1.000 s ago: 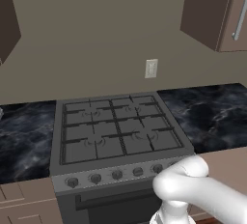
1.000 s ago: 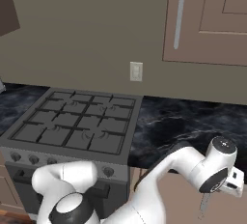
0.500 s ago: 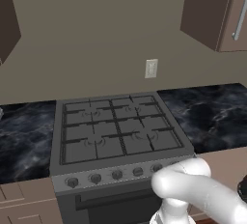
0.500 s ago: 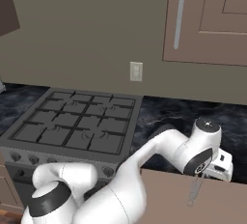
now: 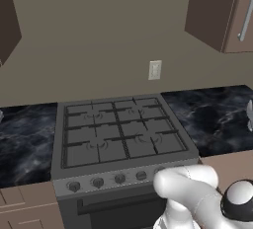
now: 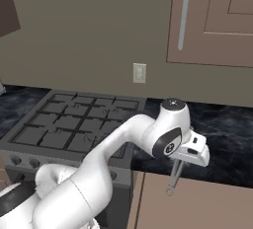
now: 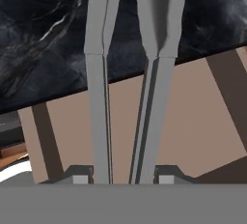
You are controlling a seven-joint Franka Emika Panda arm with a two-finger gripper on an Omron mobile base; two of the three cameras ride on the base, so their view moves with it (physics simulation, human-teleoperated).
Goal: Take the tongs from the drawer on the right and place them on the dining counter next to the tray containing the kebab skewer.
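Observation:
My gripper (image 6: 184, 160) hangs over the front edge of the black counter, right of the stove, and is shut on the tongs (image 6: 174, 176). These slim silver-grey tongs dangle below the hand, in front of the light-brown drawer (image 6: 207, 201). In the hand view the two long arms of the tongs (image 7: 99, 97) run up from between my fingertips (image 7: 79, 175), with the gripper (image 7: 123, 175) closed on their outer sides. Behind them lie the drawer wood (image 7: 193, 117) and black marble. The dining counter, the tray and the kebab skewer are out of view.
A grey gas stove (image 5: 118, 134) (image 6: 79, 122) fills the middle, flanked by narrow black marble counter (image 5: 212, 117) (image 6: 227, 129). A wall socket (image 6: 140, 73) sits above it. A brown upper cabinet (image 6: 217, 20) with a silver bar handle (image 6: 184, 16) hangs at the right. My white arm (image 6: 99, 164) crosses the stove's front.
The arm has swung left and up with the tongs still in the gripper, from the right edge of the right base view toward the stove.

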